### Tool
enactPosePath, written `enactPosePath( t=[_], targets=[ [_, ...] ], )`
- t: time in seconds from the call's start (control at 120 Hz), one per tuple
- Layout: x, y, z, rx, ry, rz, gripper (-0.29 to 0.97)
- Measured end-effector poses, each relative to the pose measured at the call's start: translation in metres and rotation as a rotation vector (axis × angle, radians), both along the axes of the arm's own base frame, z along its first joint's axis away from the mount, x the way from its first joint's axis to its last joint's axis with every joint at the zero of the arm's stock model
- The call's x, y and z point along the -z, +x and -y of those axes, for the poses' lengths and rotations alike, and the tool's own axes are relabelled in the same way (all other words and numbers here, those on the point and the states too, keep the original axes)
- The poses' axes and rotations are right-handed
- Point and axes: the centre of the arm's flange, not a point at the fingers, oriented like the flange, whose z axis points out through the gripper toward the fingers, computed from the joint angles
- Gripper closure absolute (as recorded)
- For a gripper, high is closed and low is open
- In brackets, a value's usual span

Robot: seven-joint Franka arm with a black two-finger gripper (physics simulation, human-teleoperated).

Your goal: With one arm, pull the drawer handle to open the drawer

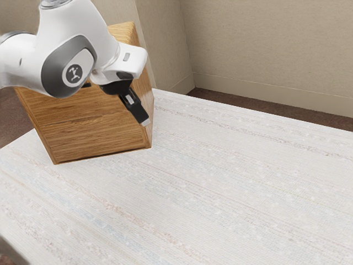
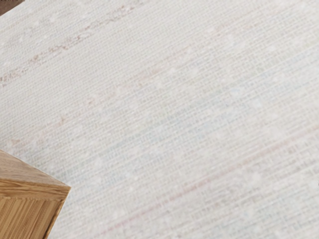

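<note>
Well, pincer (image 1: pixel 144 121) hung nr the cabinet's (image 1: pixel 88 124) corner, above the bench (image 1: pixel 237 182) — open or closed, couldn't tell from this angle.

the wooden cabinet (image 1: pixel 94 124) is the one obstacle, standing on the counter (image 1: pixel 237 182) at the exterior view's left, with the hand (image 1: pixel 142 117) close by its right-hand corner edge. from that corner toward the exterior view's right the counter lies open for passage, and the wall (image 1: pixel 265 38) stands well back.
</note>
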Motion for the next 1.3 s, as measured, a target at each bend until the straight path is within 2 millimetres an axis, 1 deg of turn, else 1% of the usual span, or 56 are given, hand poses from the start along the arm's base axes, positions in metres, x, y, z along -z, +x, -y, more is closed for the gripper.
enactPosePath(
  t=[0.058,0.1,0.217,0.317,0.383,0.458,0.608,0.675,0.8,0.942,1.033,1.225,1.3],
  targets=[
    [-0.003,-0.010,-0.001,-0.004,0.001,0.000,0.03],
    [-0.008,-0.019,-0.010,-0.022,0.001,0.003,0.03],
    [-0.014,-0.040,-0.059,-0.112,-0.009,-0.011,0.03],
    [-0.009,-0.054,-0.102,-0.189,-0.025,-0.038,0.03],
    [0.000,-0.053,-0.116,-0.214,-0.031,-0.062,0.03],
    [0.005,-0.045,-0.127,-0.232,-0.036,-0.073,0.03],
    [0.012,-0.017,-0.132,-0.234,-0.044,-0.080,0.03],
    [0.015,-0.009,-0.131,-0.230,-0.050,-0.082,0.03],
    [0.016,-0.004,-0.124,-0.218,-0.058,-0.082,0.03],
    [0.020,0.003,-0.107,-0.172,-0.051,-0.080,0.03],
    [0.022,0.011,-0.085,-0.111,-0.041,-0.079,0.03],
    [0.024,0.025,-0.021,0.044,-0.019,-0.078,0.03],
    [0.027,0.029,-0.004,0.089,-0.015,-0.080,0.03]
  ],
)
